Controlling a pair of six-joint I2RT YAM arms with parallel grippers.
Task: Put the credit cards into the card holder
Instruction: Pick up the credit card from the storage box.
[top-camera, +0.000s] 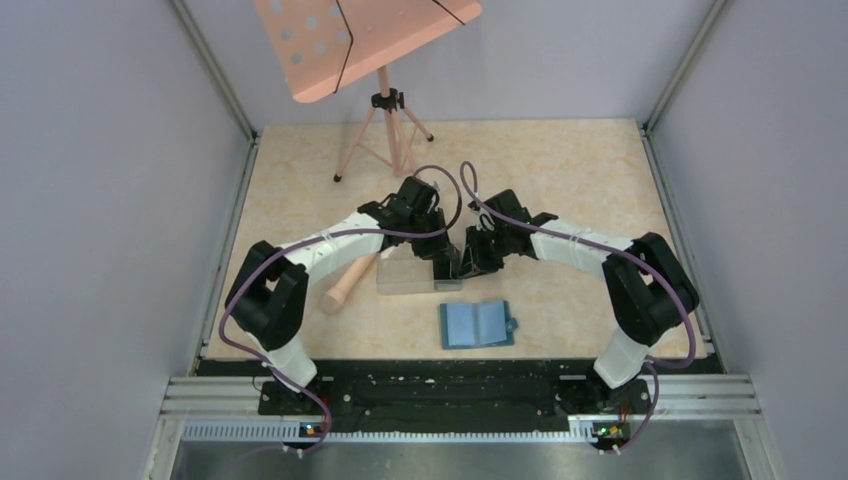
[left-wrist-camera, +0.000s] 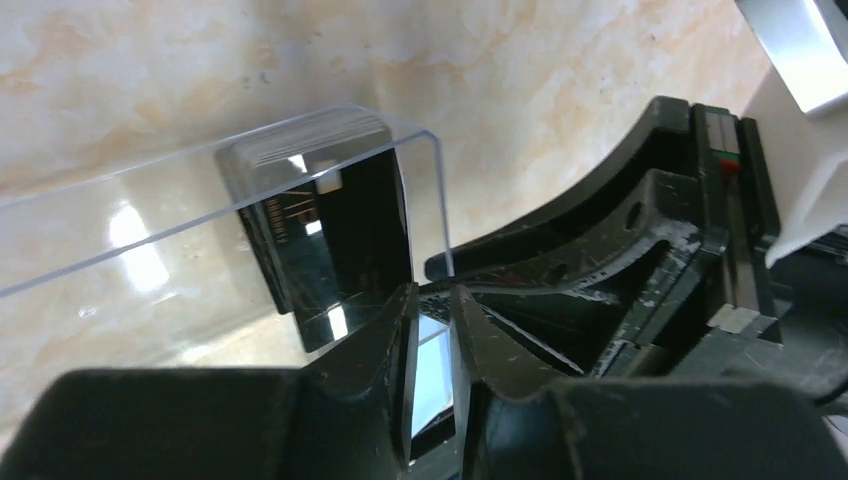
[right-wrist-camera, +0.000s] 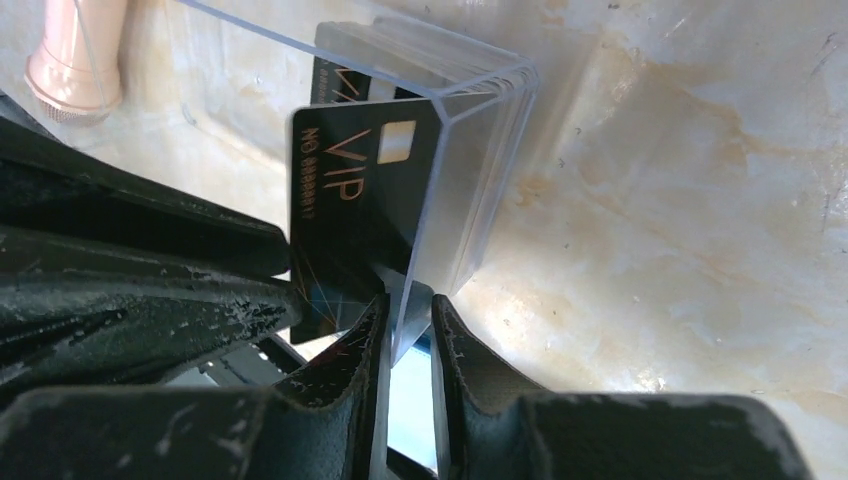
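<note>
Marbled tabletop (top-camera: 600, 180); right jaws clamp clear box (right-wrist-camera: 470, 170); left jaws near-shut, hold unclear.

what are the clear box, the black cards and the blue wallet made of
Clear box: looks like rigid transparent plastic, glossy; the tabletop shows through and its edges catch light. Black cards: likely glossy plastic, thin and stiff, with gold print and reflections. Blue wallet: matte, probably leather or a synthetic; too small here to tell which.
</note>
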